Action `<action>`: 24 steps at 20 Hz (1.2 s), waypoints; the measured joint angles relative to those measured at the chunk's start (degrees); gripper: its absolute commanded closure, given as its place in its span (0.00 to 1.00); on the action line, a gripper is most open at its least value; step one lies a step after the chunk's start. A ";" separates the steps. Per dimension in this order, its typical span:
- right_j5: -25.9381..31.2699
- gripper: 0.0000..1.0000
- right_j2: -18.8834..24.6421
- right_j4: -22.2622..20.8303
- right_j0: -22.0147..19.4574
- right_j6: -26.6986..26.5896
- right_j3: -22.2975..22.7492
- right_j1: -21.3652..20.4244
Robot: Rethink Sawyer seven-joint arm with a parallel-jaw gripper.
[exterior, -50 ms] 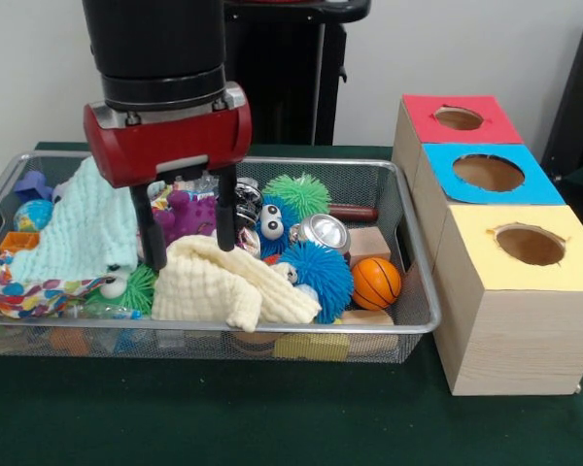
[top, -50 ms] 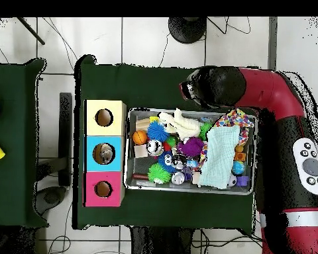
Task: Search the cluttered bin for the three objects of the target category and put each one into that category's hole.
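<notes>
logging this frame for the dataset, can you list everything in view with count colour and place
wire bin: 1, silver, on green table
boxes with holes: 3, red, blue, yellow tops, beside bin
cream cloth: 1, bin front
mint cloth: 1, bin's left side
patterned cloth: 1, multicolour, front left corner
spiky balls: blue with eyes, green behind it
basketball: 1, orange, bin's right side
metal can: 1, silver, centre
purple toy: 1, behind gripper
gripper: 1, red and black, open, fingers over cream cloth
</notes>
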 measured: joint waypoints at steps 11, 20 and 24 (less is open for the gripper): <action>0.37 0.00 1.36 -0.36 -0.65 0.00 -0.40 0.80; 1.29 0.00 1.42 -0.69 -1.20 -0.47 -1.34 1.07; 1.45 0.00 1.43 -0.82 -1.31 -0.99 -1.93 1.26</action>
